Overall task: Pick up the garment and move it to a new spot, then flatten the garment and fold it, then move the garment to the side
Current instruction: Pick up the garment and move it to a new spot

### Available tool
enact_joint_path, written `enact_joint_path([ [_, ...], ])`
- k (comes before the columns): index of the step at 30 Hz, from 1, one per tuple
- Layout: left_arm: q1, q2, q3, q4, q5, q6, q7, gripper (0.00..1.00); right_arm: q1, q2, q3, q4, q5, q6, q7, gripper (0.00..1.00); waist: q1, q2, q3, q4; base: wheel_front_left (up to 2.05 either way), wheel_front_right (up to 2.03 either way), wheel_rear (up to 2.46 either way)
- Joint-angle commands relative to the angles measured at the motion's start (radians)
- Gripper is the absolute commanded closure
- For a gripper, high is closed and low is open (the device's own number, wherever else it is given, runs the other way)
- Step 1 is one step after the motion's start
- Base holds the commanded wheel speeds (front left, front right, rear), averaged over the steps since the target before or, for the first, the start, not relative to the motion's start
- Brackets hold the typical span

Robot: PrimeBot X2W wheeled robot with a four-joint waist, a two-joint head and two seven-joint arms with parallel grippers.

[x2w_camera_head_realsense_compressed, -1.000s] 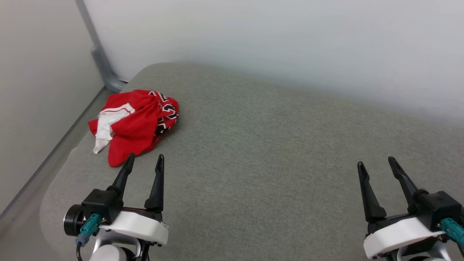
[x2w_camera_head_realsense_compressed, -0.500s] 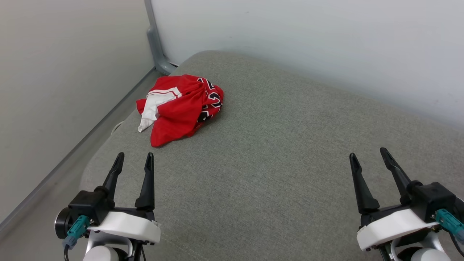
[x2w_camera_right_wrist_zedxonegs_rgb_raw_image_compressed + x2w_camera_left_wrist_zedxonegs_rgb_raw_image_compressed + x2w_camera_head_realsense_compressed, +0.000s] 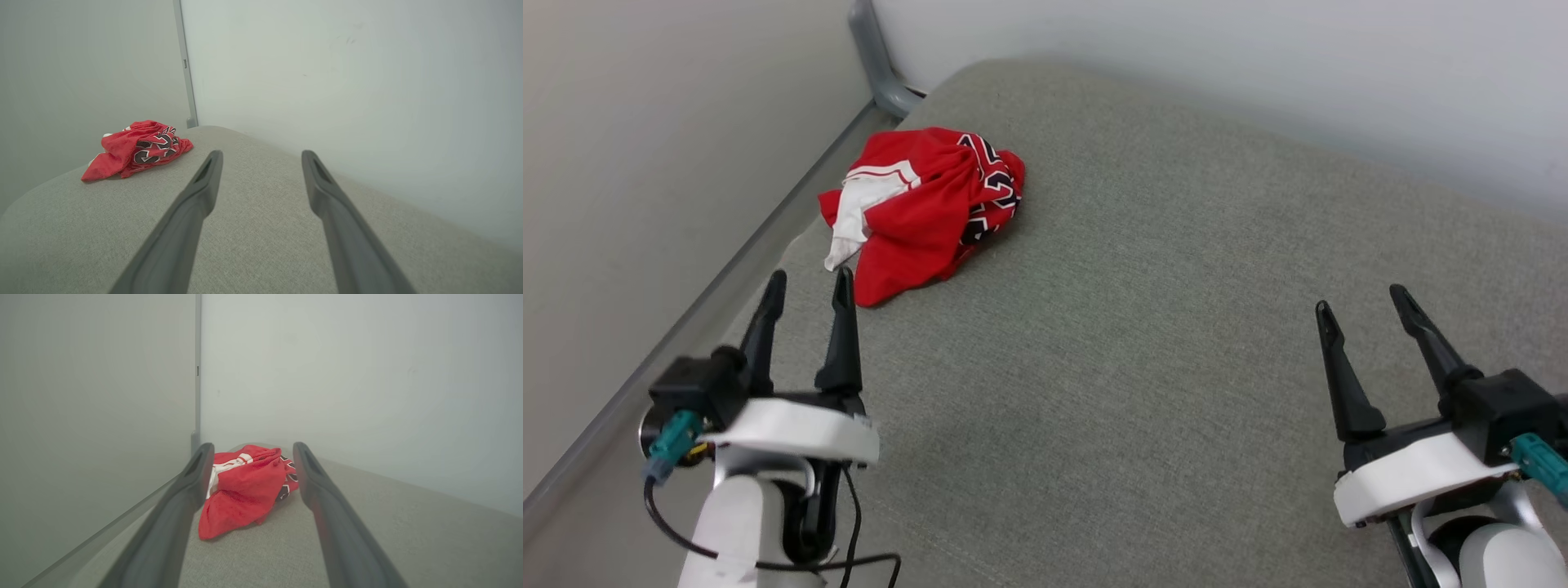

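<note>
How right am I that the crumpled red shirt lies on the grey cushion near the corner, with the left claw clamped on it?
Not clamped. The left wrist view shows the left gripper wide open, with the garment lying ahead of its fingertips, ungripped, on the grey cushion near the corner.

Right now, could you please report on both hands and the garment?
Both open, empty. The left hand aimed at the garment, not touching; the right hand far off. The garment crumpled near the far left corner of the cushion. Only bare cushion between.
</note>
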State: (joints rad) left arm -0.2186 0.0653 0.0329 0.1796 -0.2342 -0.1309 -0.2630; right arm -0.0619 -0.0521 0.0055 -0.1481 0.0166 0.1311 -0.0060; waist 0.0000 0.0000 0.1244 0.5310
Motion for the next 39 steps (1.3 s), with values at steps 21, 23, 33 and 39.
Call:
enact_joint_path([
  [21,-0.673,0.203,-0.082,0.512,-0.365,0.0,0.299,0.0,-0.187,-0.109,0.029,-0.177,-0.036,-0.001,0.11,0.0,0.0,0.0,0.401,-0.211,0.0,0.0,0.0],
  [23,-0.703,0.243,-0.076,0.572,-0.396,0.0,0.359,0.0,-0.203,-0.109,0.032,-0.185,-0.035,-0.001,0.108,0.0,0.0,0.0,0.429,-0.237,0.0,0.0,0.0],
  [33,-0.75,0.325,-0.077,0.861,-0.443,0.051,0.647,0.0,-0.23,-0.102,0.015,-0.178,-0.025,-0.001,0.087,0.0,0.0,0.0,0.501,-0.311,0.0,0.0,0.0],
  [39,-0.747,0.319,-0.092,0.922,-0.438,0.06,0.674,1.0,-0.24,-0.1,0.01,-0.184,-0.038,-0.001,0.078,0.0,0.0,0.0,0.501,-0.319,0.0,0.0,0.0],
])
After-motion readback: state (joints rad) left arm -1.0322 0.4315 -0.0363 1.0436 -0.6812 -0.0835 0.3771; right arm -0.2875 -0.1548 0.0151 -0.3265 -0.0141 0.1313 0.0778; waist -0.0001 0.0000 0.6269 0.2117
